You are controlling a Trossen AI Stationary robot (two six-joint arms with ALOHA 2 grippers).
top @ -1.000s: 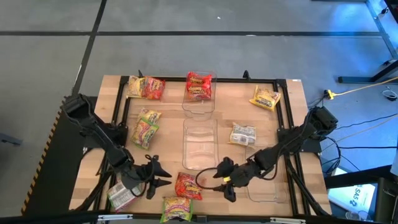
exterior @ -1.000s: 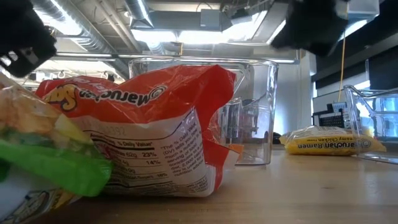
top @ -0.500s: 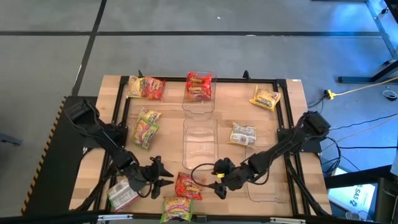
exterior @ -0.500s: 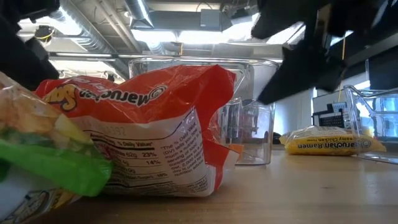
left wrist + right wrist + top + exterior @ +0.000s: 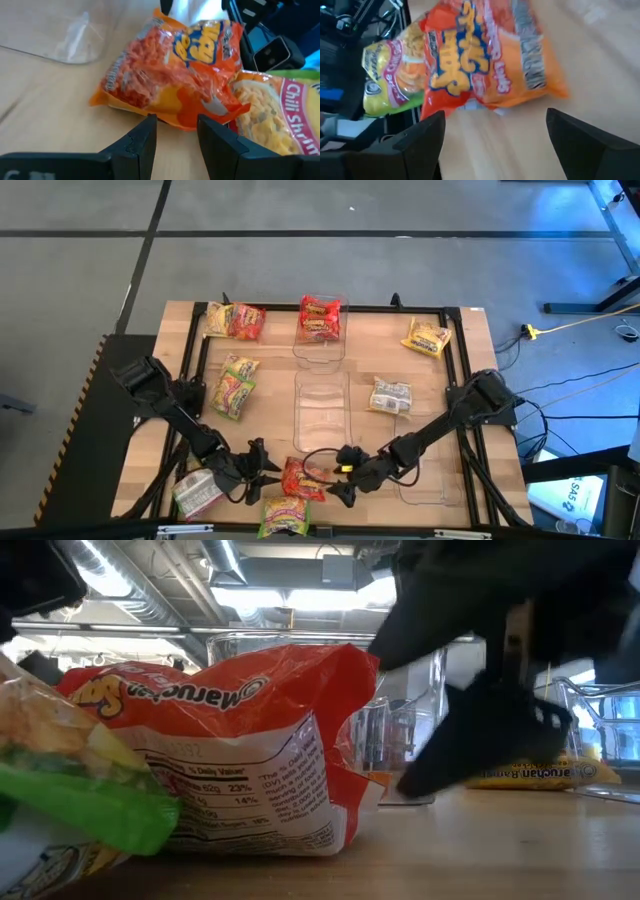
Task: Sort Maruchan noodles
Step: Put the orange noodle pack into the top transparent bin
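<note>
Near the middle of the tabletop's front edge lies a crinkly red plastic Maruchan noodle packet, with a green-and-pink packet just beside it at the very edge. The right gripper faces the red packet from the right with fingers spread wide, empty. The left gripper faces it from the left, fingers parted and holding nothing. A clear rectangular plastic bin stands behind.

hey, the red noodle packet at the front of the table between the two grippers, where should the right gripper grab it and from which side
Take the red packet across the puffed middle of its short width, coming from its right side, where the right gripper is open and facing it. It lies flat with crinkled sealed ends, and the green packet crowds its front edge. The left gripper waits at its left side.
</note>
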